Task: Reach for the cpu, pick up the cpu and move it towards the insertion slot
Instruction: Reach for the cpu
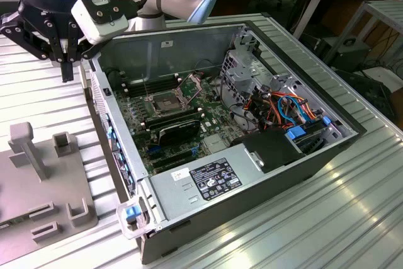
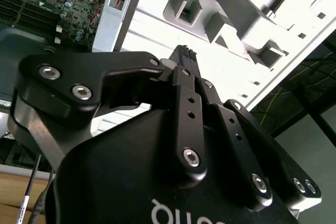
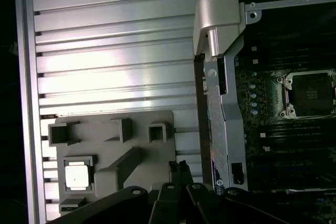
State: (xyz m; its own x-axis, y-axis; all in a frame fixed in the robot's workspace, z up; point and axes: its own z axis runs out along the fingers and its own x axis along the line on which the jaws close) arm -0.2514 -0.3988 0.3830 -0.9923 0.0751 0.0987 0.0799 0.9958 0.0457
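The cpu (image 3: 77,175), a small silver square chip, lies in a pocket of the grey plastic fixture (image 3: 131,153) on the ribbed table. My gripper (image 3: 178,165) hangs above the table between the fixture and the open computer case, well apart from the cpu. Its two fingers are shut together with nothing between them, as the second wrist view also shows for the gripper (image 2: 184,52). In the exterior view the gripper (image 1: 67,72) is high at the left, just outside the case wall. The insertion slot (image 1: 165,101), a dark square socket with its metal plate hinged up, sits on the green motherboard; the insertion slot (image 3: 312,93) is also seen from above.
The open computer case (image 1: 208,184) fills the middle, its side wall (image 3: 220,124) close beside the gripper. Inside are memory slots, a drive cage (image 1: 249,70) and coloured cables (image 1: 289,108). The fixture (image 1: 44,187) has upright posts. Ribbed aluminium table (image 1: 327,218) surrounds everything.
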